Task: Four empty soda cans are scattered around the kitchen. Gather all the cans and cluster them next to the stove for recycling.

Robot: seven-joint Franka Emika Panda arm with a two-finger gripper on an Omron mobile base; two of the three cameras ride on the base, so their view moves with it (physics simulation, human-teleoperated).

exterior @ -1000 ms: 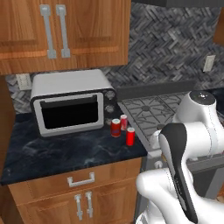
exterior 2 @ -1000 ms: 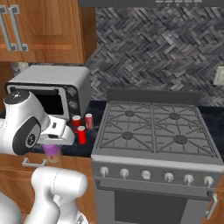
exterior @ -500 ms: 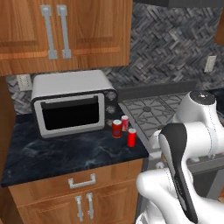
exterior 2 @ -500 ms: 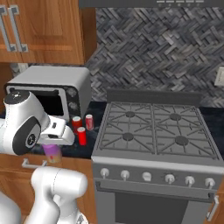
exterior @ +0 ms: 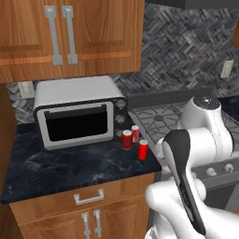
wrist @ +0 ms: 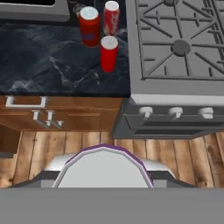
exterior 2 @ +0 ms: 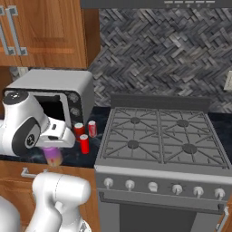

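Stove (exterior 2: pixel 161 145) stands right of the black surface (exterior: pixel 56 165), grates bare. Toaster oven (exterior: pixel 79 116) sits at the back of the surface. Three cans clustered between oven and stove edge: wide red can (exterior: pixel 126 140), red-and-white can (exterior: pixel 135 133) just behind it, slim red can (exterior: pixel 143 150) nearest the front. Hand (exterior 2: pixel 53 152) hangs over the surface's front edge, closed around a pale purple can (exterior 2: pixel 53 156), upright.

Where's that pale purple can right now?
The purple can is held in the gripper, seen at the left of the right base view, in front of the counter edge and left of the stove.
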